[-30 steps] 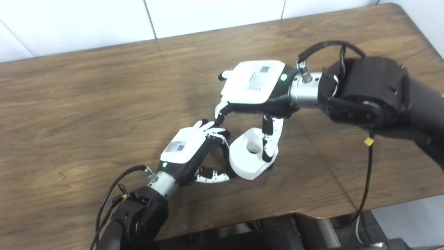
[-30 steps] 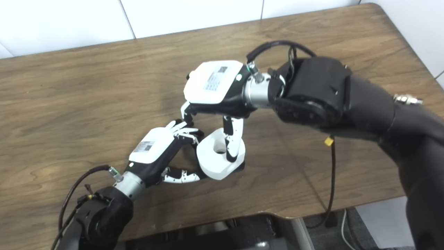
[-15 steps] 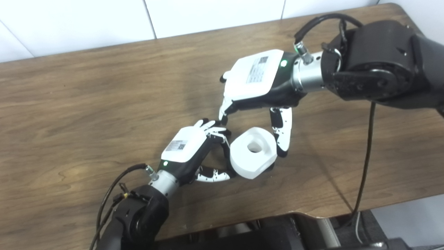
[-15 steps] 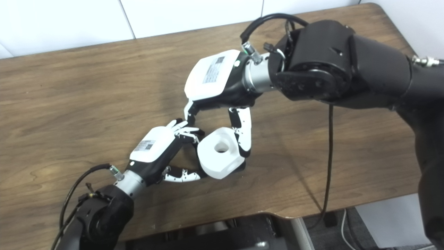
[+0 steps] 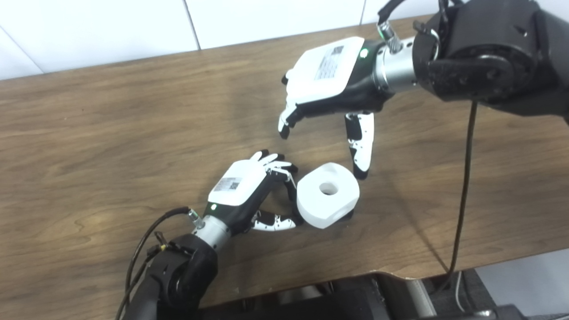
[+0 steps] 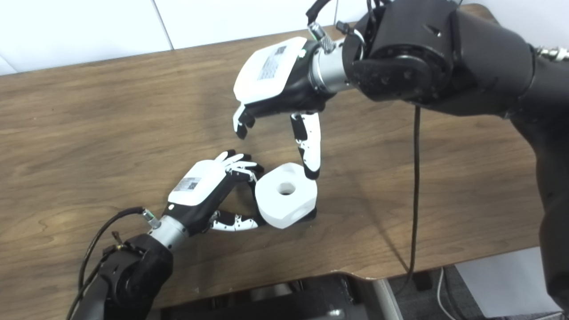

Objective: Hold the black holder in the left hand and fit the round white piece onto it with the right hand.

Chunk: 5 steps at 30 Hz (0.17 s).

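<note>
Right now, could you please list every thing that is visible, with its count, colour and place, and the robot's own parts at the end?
round white piece: one, white with a centre hole, on the black holder in the left hand, between the two hands.
black holder: one, black, only a sliver shows under the white piece at its right side.
table: one, brown wood, fills most of both views.
wall: white tiles, behind the table.
cable: one, black, hangs from the right arm past the table edge.
left hand: white and black, fingers curled at the left side of the white piece.
right hand: white and black, open, raised above the piece.
</note>
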### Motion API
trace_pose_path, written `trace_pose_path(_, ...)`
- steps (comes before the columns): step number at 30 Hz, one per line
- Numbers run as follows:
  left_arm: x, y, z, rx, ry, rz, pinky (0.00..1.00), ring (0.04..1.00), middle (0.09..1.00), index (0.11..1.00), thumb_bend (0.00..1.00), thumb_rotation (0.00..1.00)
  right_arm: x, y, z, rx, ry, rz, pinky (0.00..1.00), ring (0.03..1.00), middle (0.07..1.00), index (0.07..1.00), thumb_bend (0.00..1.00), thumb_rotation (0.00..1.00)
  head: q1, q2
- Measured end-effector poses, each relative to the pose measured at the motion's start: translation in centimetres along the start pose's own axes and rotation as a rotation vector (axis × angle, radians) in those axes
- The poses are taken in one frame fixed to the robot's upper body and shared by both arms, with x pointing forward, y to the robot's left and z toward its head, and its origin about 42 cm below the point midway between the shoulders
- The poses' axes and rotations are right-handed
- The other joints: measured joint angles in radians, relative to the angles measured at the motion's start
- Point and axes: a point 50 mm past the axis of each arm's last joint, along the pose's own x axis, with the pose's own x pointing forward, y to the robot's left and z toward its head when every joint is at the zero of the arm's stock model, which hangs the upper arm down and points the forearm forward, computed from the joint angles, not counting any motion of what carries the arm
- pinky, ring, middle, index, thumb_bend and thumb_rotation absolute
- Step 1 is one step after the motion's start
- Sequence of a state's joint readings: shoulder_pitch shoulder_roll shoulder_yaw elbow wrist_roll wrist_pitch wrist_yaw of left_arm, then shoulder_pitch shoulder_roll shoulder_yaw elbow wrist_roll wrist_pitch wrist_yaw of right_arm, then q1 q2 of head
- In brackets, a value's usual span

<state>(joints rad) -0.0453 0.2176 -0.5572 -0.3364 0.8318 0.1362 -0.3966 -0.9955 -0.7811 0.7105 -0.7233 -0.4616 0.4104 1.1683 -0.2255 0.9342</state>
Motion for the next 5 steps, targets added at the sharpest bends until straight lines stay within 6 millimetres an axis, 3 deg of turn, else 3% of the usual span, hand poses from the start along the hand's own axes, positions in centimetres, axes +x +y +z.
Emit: trace_pose_path(5,0.10,0.03,0.09,0.018,0.010,0.006,1.00,0.909,0.806,0.495,0.52,0.08,-0.25,-0.13,-0.20,0.003,0.010,-0.010,1.00,0.881,0.801,0.782,1.00,0.41,0.006,-0.002)
